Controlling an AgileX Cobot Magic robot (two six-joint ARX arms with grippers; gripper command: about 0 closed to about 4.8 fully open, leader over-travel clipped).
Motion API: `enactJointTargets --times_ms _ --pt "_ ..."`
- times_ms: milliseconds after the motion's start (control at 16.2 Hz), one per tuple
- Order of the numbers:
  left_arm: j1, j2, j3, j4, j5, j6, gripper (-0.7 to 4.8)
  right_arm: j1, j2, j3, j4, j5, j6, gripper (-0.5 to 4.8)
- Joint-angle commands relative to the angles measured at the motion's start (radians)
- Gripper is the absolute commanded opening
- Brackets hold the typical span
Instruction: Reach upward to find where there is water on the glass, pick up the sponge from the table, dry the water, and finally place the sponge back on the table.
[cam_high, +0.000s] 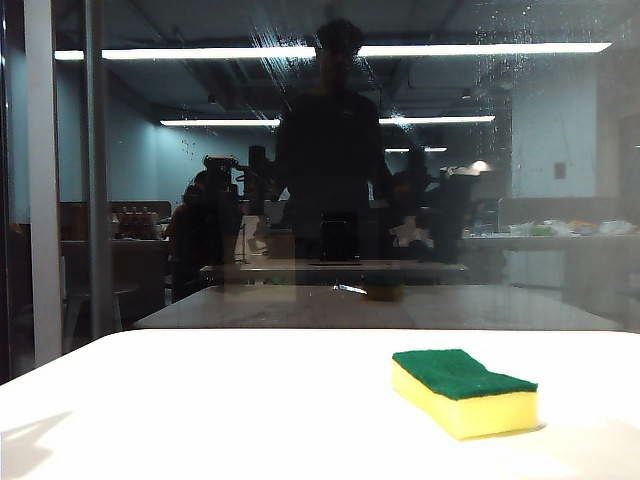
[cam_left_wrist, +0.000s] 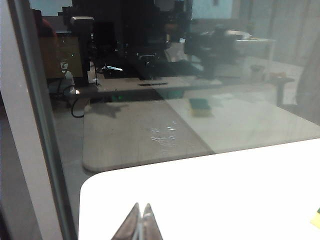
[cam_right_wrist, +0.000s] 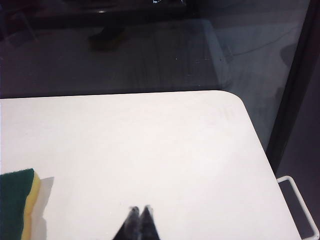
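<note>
The sponge (cam_high: 464, 392) lies flat on the white table (cam_high: 200, 400), green side up, right of the middle and near the front, touched by nothing. Only the exterior view shows it whole; the right wrist view catches just one end of it (cam_right_wrist: 17, 202), and the left wrist view only a yellow sliver at the frame's edge. Behind the table stands the glass (cam_high: 560, 180), and the exterior view shows the water (cam_high: 285, 50) on it, pale slanted streaks high up across the reflected light strips. Neither arm appears there. The left gripper (cam_left_wrist: 140, 212) and the right gripper (cam_right_wrist: 139, 212) each hover over bare tabletop, fingertips pressed together, holding nothing.
</note>
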Motion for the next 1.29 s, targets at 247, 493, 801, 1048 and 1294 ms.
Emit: enactJointTargets --times_ms 247,493,801,1048,1294 --pt "0.000 0.002 0.003 0.016 0.003 -0.002 -0.04 -0.001 0.000 0.001 0.063 0.004 -0.008 -0.03" --pt "0.000 0.002 0.003 0.015 0.002 -0.002 -0.04 -0.001 0.000 0.001 0.094 0.003 -0.008 -0.03" --pt "0.000 0.002 0.003 0.015 0.002 -0.002 -0.05 -0.001 0.000 0.001 0.075 0.003 -0.007 -0.01" --pt "0.000 0.002 0.003 0.015 0.002 -0.002 -0.04 -0.001 0.000 0.001 0.056 0.003 -0.007 -0.01" --pt "0.000 0.002 0.003 0.015 0.003 -0.002 -0.04 -0.001 0.000 0.001 0.054 0.001 -0.007 -0.01"
